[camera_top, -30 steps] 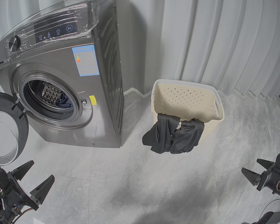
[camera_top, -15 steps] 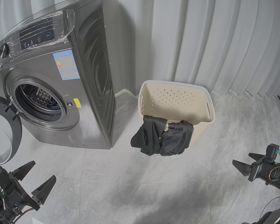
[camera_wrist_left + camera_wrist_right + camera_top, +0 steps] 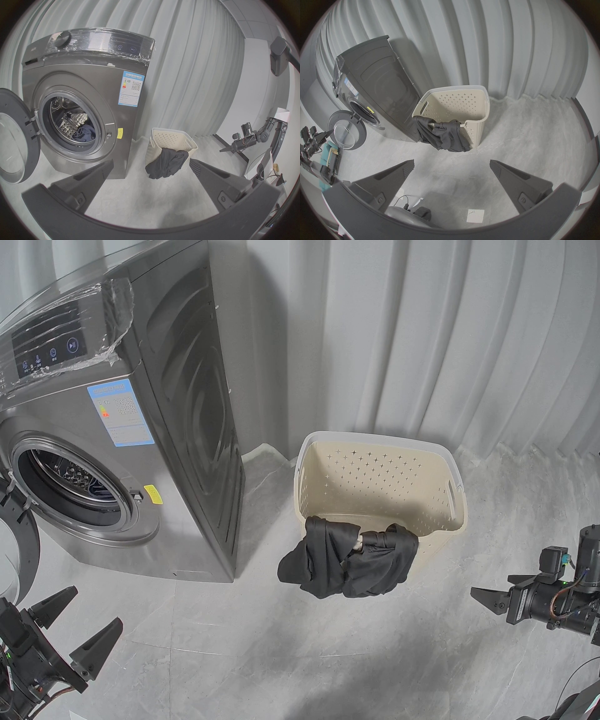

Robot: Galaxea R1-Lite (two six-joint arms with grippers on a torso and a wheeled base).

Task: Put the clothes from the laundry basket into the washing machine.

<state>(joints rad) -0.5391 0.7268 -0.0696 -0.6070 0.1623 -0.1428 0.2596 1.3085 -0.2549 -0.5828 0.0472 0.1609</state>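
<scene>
From the head view, the washing machine (image 3: pixel 169 427) stands to the left on the grey floor (image 3: pixel 250 627), its round door (image 3: pixel 15 552) swung open. Just beside it to the right is the cream laundry basket (image 3: pixel 381 443), backed by a pale curtain (image 3: pixel 437 334). The black clothes (image 3: pixel 350 559) hang bunched over the basket's near rim, trailing down its outside wall. The left gripper (image 3: pixel 87 609) sits low near the open door, spread wide and holding nothing. The right gripper (image 3: pixel 497 589) is well off to the basket's right, pointing towards it.

In the left wrist view, the left gripper (image 3: pixel 151 162) gapes empty, facing the washing machine (image 3: pixel 93 78). A dark blue garment (image 3: pixel 82 132) lies inside the drum. The laundry basket (image 3: pixel 175 139) and its black clothes (image 3: pixel 165 162) are farther off.

In the right wrist view, the right gripper (image 3: pixel 452 162) is wide apart with nothing in it. Ahead, the black clothes (image 3: pixel 443 136) drape over the laundry basket (image 3: pixel 456 90), with the washing machine (image 3: pixel 378 84) to its left.
</scene>
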